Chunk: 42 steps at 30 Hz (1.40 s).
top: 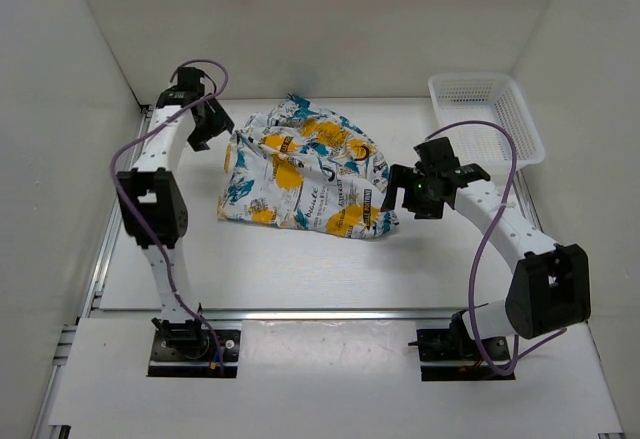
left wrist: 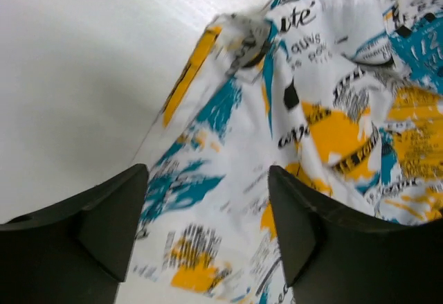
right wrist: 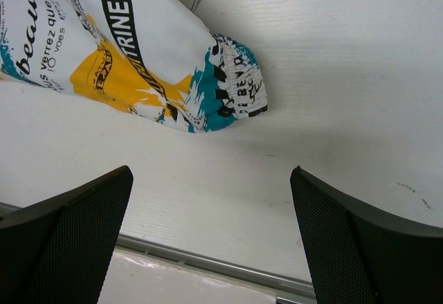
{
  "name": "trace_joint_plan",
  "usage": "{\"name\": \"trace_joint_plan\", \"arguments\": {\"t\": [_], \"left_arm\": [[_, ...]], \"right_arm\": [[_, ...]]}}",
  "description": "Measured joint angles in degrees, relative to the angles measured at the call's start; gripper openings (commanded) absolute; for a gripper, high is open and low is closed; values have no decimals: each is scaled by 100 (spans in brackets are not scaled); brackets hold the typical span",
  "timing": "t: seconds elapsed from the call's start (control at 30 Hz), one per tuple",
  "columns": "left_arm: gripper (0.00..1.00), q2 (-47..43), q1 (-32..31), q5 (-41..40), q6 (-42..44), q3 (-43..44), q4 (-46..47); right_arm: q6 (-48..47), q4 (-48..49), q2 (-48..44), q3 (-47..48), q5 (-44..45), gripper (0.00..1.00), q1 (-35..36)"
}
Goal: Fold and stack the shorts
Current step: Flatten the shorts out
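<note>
White and flat, the surface (top: 300, 279) carries all that we see. Soft white fabric shorts (top: 300, 174) with a busy print of yellow-orange, teal-blue and black lie rumpled on it, between the two end effectors. Beyond the right end effector (top: 405, 191), towards its outer side, sits a white plastic mesh basket (top: 470, 81), well apart from the shorts. The right end effector hovers just beside the right edge of the cloth. In its wrist view we find its black fingers (right wrist: 76, 238) standing wide and holding nothing, the white surface showing between them and a printed corner of the shorts just ahead. The left end effector (top: 205, 124) is near the far left corner of the cloth. In its wrist view its fingers (left wrist: 104, 228) are spread wide too and grip nothing. The printed fabric lies beneath and ahead of them, and its edge runs past the left finger.
</note>
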Motion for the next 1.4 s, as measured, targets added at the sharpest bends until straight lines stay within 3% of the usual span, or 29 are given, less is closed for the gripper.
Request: {"name": "trace_joint_plan", "arguments": {"t": [0.13,0.2,0.37,0.4,0.47,0.7,0.83,0.93,1.1,1.3,1.4], "left_arm": [[61,-1659,66,-61,-162,-1751,122],[57,-2277,101,-11,-326,-2618,142],[57,-2662,98,87,-664,-4253,83],[63,-2629,94,120,-710,-4478,76],[63,-2590,87,197,-756,-4811,74],[61,-2503,48,208,-876,-5012,286],[50,-2291,-17,116,-916,-4872,374],[47,-2000,-96,63,-925,-4730,518],[47,-1646,-197,-7,-964,-4546,605],[58,-1650,-240,-144,-992,-4529,645],[56,-1663,-240,-275,-999,-4529,645]], "right_arm": [[0,9,-168,-103,0,99,0],[0,13,-229,-164,-2,99,0],[0,15,-258,-197,-20,99,0],[0,22,-271,-214,-24,99,0],[0,28,-284,-240,-42,99,0],[0,33,-286,-267,-59,99,0],[0,33,-286,-267,-101,99,0],[0,33,-291,-267,-120,99,0],[0,35,-319,-267,-131,99,0],[0,35,-319,-267,-131,99,0],[0,35,-319,-267,-131,99,0]]}}
